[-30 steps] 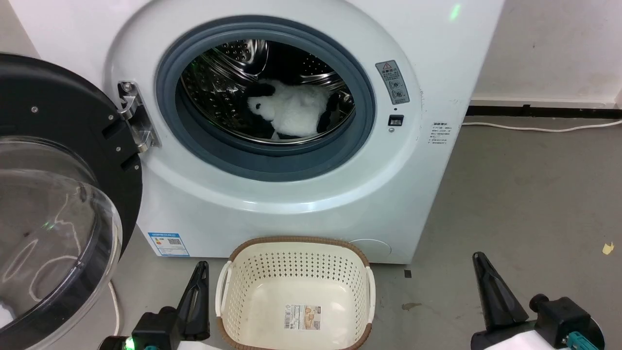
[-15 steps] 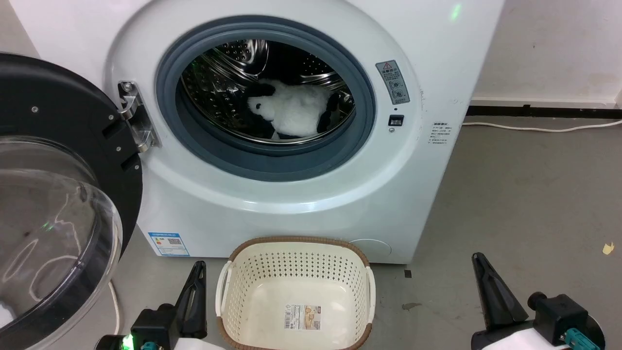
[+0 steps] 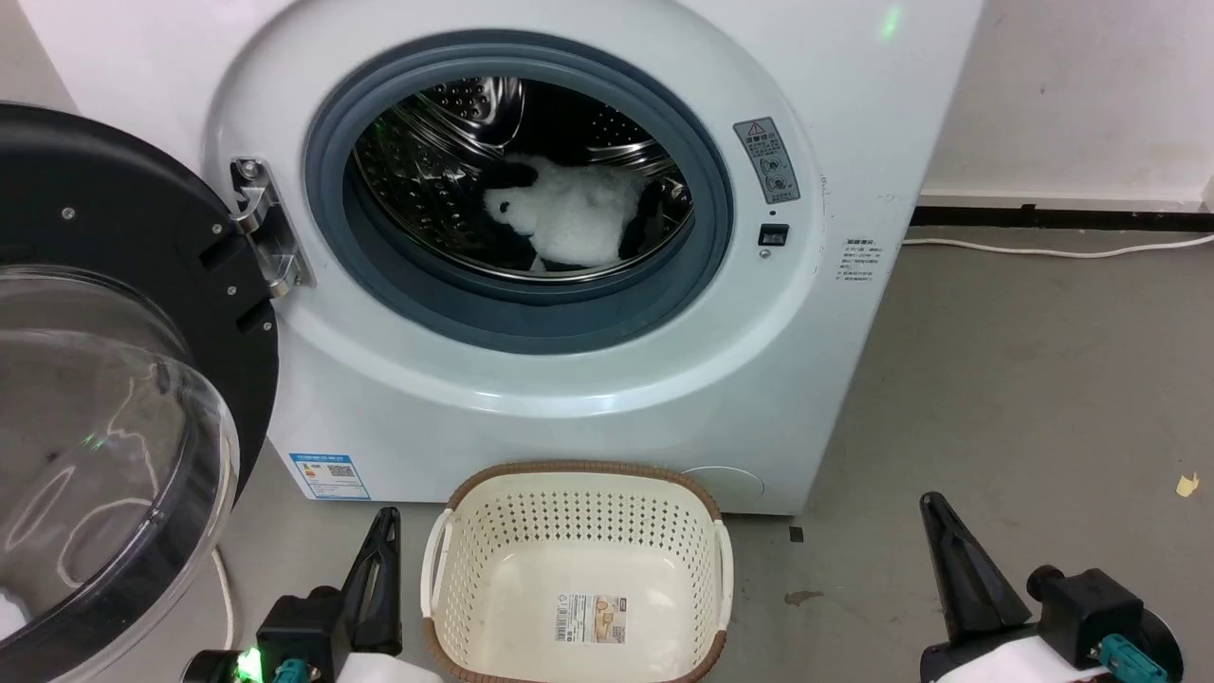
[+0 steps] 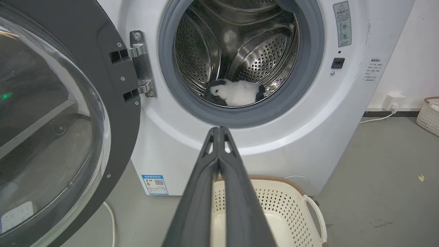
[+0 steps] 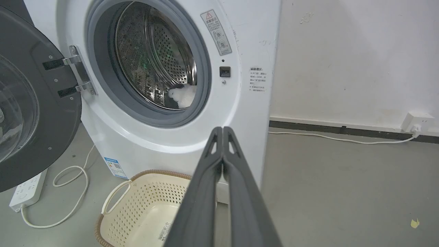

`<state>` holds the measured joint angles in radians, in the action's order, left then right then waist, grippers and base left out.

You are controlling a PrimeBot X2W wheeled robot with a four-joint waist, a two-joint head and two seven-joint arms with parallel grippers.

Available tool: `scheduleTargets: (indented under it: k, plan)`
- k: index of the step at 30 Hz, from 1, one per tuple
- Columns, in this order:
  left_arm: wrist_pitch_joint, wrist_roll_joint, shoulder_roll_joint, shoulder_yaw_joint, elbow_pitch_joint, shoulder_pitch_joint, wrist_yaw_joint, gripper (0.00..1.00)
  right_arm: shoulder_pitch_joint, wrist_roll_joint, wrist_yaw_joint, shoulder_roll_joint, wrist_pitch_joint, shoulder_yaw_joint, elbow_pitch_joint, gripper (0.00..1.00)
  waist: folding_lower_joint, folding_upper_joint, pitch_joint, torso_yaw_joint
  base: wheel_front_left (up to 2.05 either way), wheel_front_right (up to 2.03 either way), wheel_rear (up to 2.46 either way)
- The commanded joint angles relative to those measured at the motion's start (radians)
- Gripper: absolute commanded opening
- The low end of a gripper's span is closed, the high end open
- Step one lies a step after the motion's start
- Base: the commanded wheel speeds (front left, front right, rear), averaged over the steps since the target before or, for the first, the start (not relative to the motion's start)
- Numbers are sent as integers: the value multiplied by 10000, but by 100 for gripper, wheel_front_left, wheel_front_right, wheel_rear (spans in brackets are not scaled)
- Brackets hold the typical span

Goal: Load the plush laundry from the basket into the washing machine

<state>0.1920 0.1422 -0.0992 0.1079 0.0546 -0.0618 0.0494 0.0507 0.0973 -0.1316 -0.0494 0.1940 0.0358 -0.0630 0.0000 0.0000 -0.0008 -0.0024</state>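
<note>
Down low, left gripper and right gripper, each with fingers pressed together, empty. Between them the basket, near edge cut off, sticker on its bottom. Ahead, the washing machine, door swung open and clipped at the left. The plush laundry lies in the drum, underside hidden behind the grey ring. Grey floor, white wall, a cable along its foot.

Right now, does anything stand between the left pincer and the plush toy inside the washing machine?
Nothing visible does. The door is swung open to the left, the opening inside the grey ring is free, and the plush toy lies in the drum. The left pincer, shut, sits low beside the basket.
</note>
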Motion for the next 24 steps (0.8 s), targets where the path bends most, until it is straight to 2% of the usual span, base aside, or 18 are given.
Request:
scheduleTargets:
  k: [1,24]
  plan:
    - [-51,-119,63,-68,-78,125,-59,0,-120,-76,3,-2,-59,-41,55,0,0,0,0,0,0,0,0]
    - [-602,-503,189,-366,-216,270,-188,0,-234,-340,5,-4,-613,-134,225,0,0,0,3,8,0,0,0]
